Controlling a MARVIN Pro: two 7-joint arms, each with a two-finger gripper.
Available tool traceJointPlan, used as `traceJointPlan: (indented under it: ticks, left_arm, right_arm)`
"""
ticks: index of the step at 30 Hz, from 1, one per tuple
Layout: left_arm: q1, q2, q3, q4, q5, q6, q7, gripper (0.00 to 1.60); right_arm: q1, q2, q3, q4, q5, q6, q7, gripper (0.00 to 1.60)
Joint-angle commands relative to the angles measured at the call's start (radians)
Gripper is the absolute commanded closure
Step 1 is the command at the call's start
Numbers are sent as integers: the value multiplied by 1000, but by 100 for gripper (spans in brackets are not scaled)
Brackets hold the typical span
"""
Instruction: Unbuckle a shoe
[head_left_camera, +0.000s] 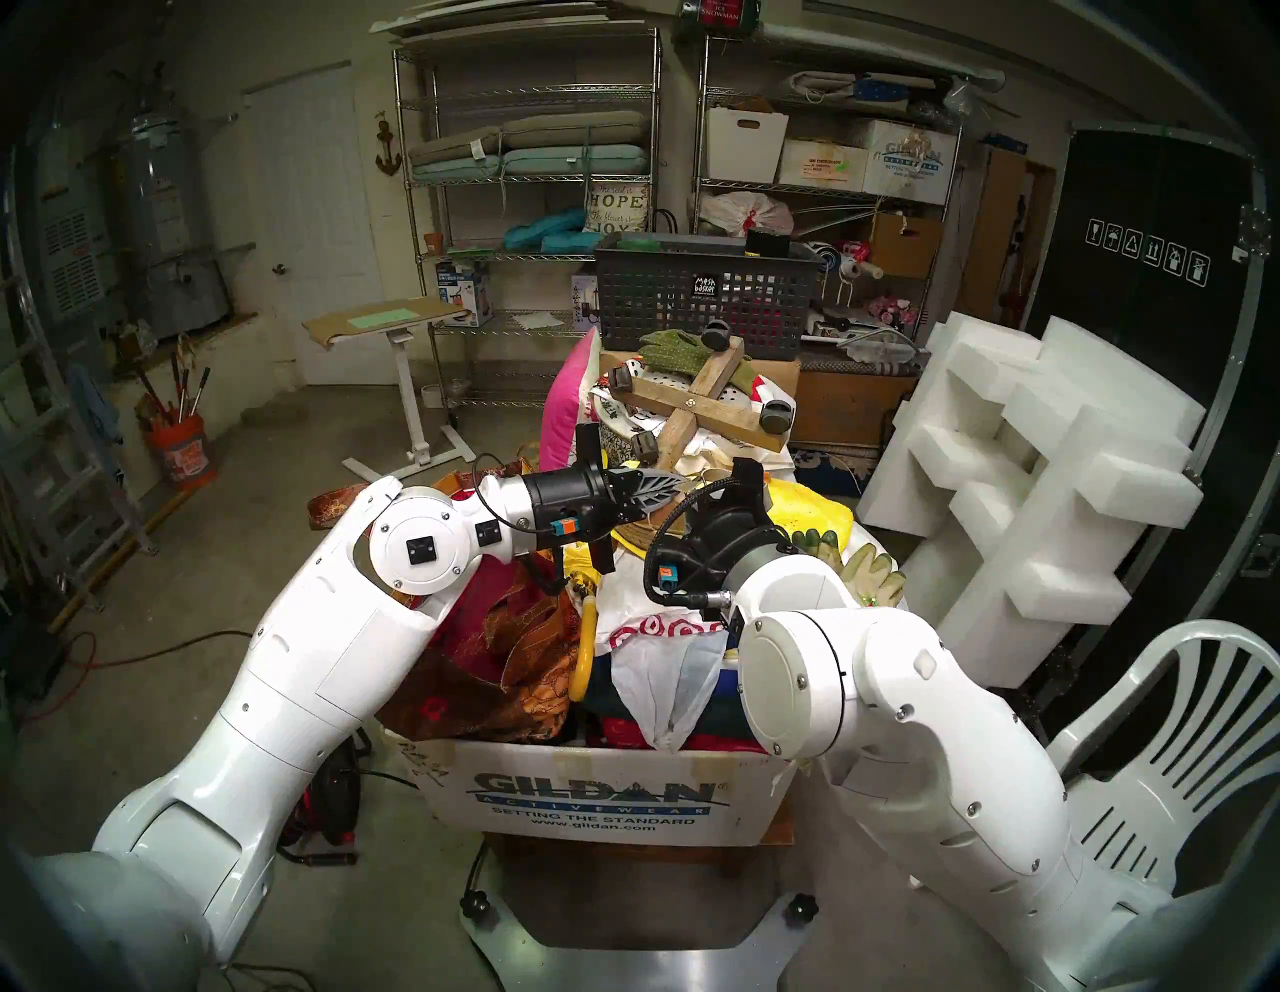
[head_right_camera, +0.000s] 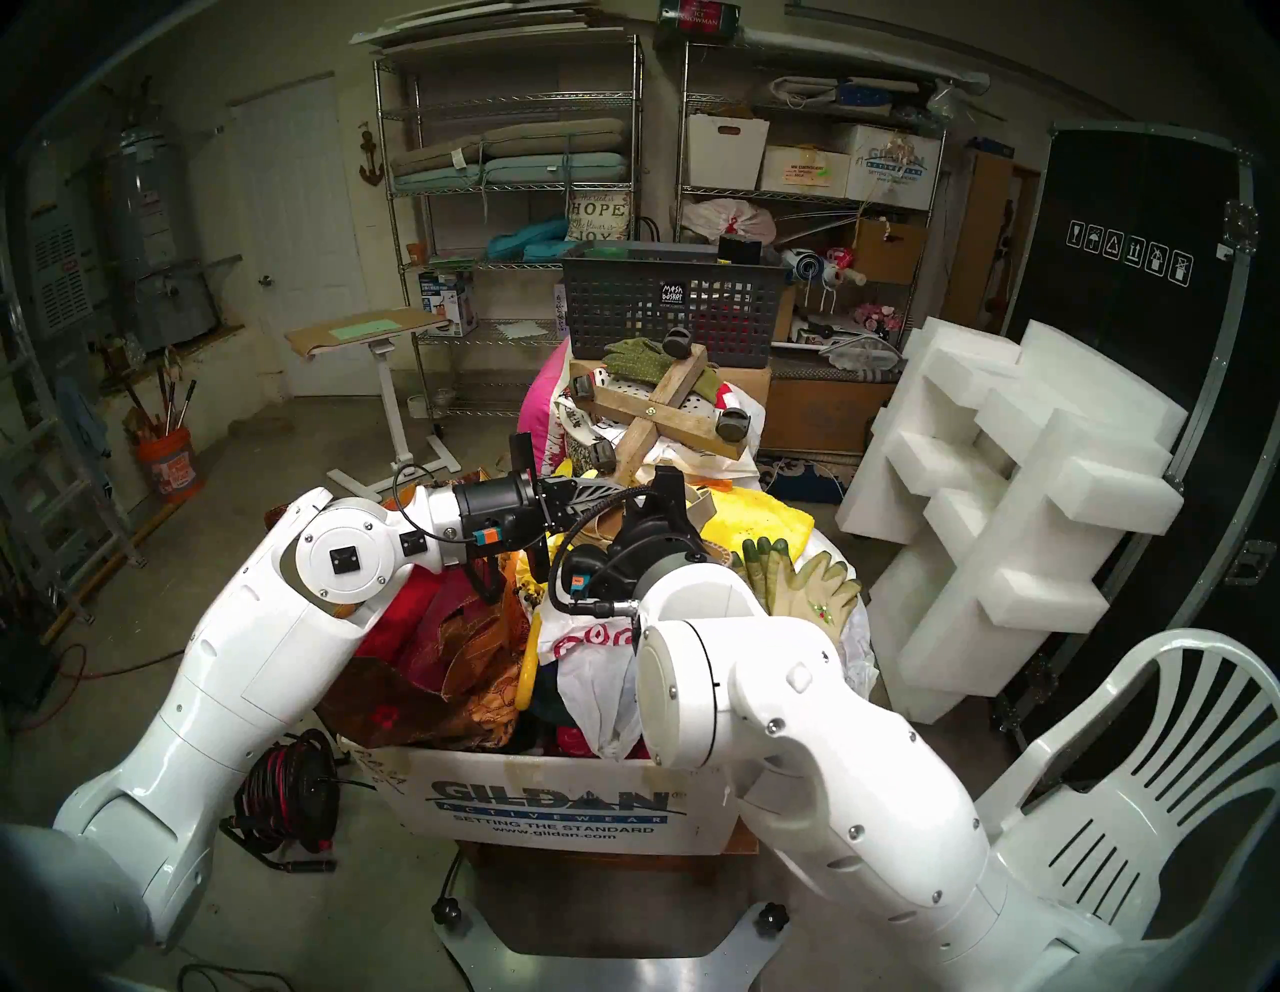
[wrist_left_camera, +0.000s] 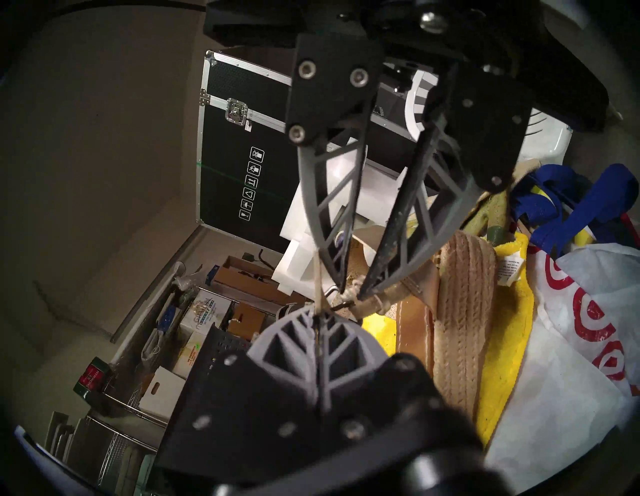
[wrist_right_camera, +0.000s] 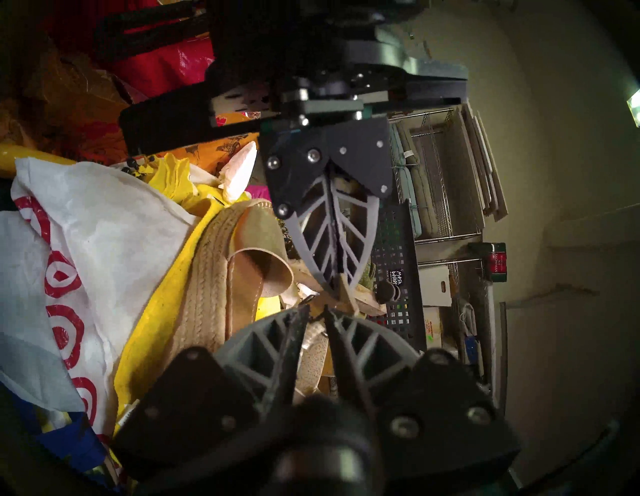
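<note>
While both arms are meeting over the heaped white printed cardboard box (head_left_camera: 589, 796), the tan wedge sandal with its woven jute sole (wrist_left_camera: 460, 311) is lying on its side on a yellow cloth (wrist_left_camera: 502, 346), which separates it from a white plastic bag with red rings (wrist_left_camera: 571, 329). The left gripper (wrist_left_camera: 317, 311) is holding its jaws together on the sandal's thin tan ankle strap (wrist_left_camera: 318, 277). The right gripper (wrist_left_camera: 351, 296) is facing it tip to tip, its jaws sitting narrowly apart around the strap's thicker end; whether they are pinching it cannot be told. Clutter is crowding every edge below, and only the air above the pile is staying open. One sandal, two grippers, one cloth, one bag and two pale gloves (head_left_camera: 866, 561) are showing.
</note>
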Motion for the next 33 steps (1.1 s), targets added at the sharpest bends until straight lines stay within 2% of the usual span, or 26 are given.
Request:
traceJointPlan:
  ticks: [1, 8, 18, 33]
  left_arm:
    - [-4, 1, -19, -11, -46, -3, -8, 160]
    - [4, 3, -31, -13, -57, -5, -15, 160]
    - [14, 9, -42, -13, -65, -11, -17, 160]
    - [34, 19, -44, -28, -81, -25, -20, 160]
  right_arm:
    - [41, -49, -10, 23, -34, 35, -5, 99]
    - [60, -71, -20, 55, -68, 74, -1, 100]
    - [63, -72, -22, 56, -92, 105, 9, 100]
    - [67, -82, -33, 58, -88, 103, 21, 97]
